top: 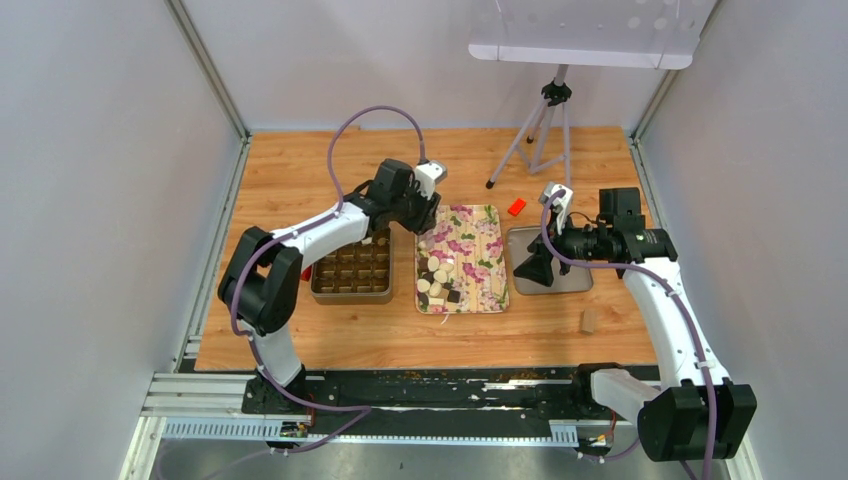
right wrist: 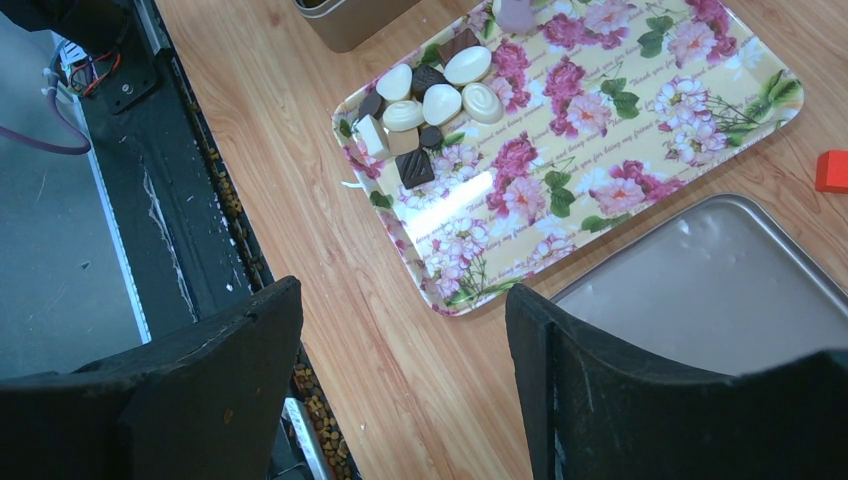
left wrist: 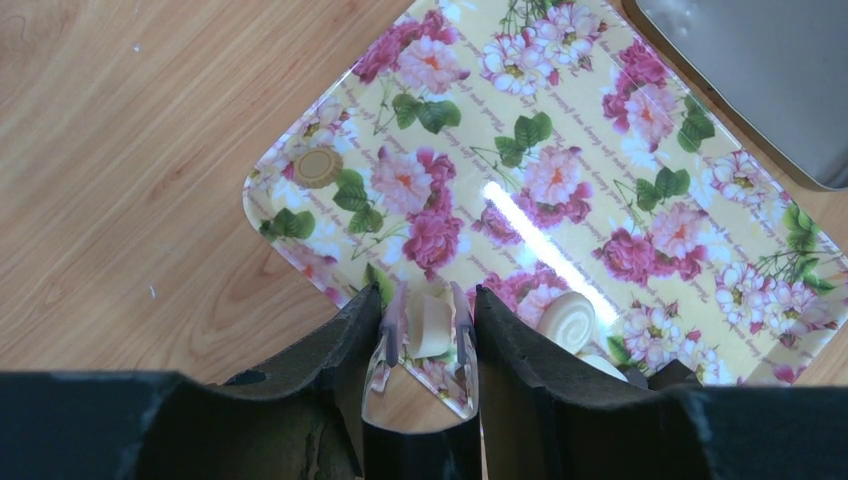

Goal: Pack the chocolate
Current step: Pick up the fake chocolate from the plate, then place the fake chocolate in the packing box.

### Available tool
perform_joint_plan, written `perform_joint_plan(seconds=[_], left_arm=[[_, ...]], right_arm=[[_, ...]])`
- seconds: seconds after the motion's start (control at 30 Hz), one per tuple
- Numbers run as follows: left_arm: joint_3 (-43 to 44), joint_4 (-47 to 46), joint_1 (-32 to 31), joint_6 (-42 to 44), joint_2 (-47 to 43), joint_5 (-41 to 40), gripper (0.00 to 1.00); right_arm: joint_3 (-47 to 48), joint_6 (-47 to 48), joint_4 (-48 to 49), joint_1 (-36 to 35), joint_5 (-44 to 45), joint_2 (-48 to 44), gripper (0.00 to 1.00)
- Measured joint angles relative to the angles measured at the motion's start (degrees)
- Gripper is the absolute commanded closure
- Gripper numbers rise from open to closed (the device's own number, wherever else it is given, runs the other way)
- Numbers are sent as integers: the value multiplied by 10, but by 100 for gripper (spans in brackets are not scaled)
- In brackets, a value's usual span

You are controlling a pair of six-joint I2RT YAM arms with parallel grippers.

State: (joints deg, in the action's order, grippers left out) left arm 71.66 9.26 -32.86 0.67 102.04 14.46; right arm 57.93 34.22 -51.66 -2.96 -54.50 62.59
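Sitting snug inside the left pincer point(left wrist: 429, 302): one cream chocolate point(left wrist: 432, 330).

Two robot arms, left arm point(top: 320, 228) at nine o'clock, right arm point(top: 668, 315) at three: white tubular links, bulky black joints, a thin purple cable point(top: 385, 108) looping along each. Black wedge-shaped fingers point(right wrist: 620, 390), edges chipped; a white camera mount point(top: 430, 175) at each wrist.

Glossy floral tray point(left wrist: 560, 190); matt wood-grain table point(left wrist: 130, 150); dull metal tray point(right wrist: 720, 290); smooth chocolate point(right wrist: 441, 103) pieces.
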Motion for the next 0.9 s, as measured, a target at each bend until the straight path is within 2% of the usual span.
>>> perform_joint_plan(seconds=[0.1,0.23,0.37,0.63,0.8,0.9], left_arm=[[3,3,0,0,2,0,59],[3,6,0,-3,2,0,73],[13,14,0,-8,2,3,80],[57,63,0,-9,-28,17,81],[56,102,22,11,-119,17,82],[27,106,55,31,-190,6,81]], right_arm=[[-2,0,0,0,0,0,26],[-7,0,0,0,0,0,26],[-9,0,0,0,0,0,26],[-9,0,1,0,0,0,26],[-9,0,1,0,0,0,26],[-10,0,3,0,0,0,27]])
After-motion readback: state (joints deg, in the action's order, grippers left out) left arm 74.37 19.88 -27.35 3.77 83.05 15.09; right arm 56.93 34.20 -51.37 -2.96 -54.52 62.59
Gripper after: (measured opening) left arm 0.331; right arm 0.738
